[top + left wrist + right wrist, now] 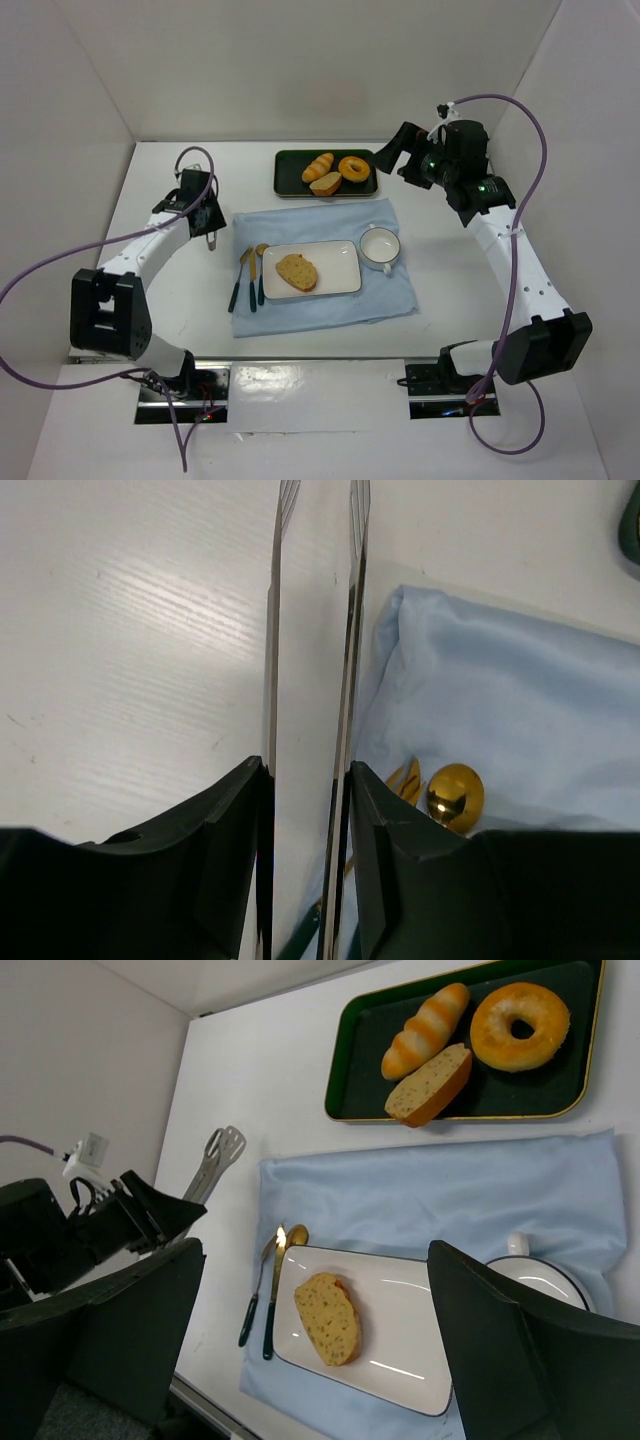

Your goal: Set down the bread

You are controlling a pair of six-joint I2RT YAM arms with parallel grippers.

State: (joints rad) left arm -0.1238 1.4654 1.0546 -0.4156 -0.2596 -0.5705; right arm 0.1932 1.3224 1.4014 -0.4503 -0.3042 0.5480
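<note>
The bread (297,271) is a golden-brown slice lying flat on the left half of a white rectangular plate (342,258); the right wrist view shows the bread (327,1317) and the plate (410,1305) from above. Left of the blue cloth, my left gripper (205,222) hovers low over the table, shut on thin metal tongs (350,630). The tong blades run forward from between the jaws of the left gripper (308,765), with nothing between their tips. My right gripper (395,158) hangs high at the back right, open and empty, its wide fingers (500,1340) framing the plate from far above.
A blue cloth (320,215) lies under the plate. Gold cutlery with dark handles (248,280) lies left of the plate and a white cup (380,247) right of it. A dark green tray (285,175) at the back holds a ridged roll (318,166), a cut loaf piece (326,183) and a doughnut (354,168). White walls enclose three sides.
</note>
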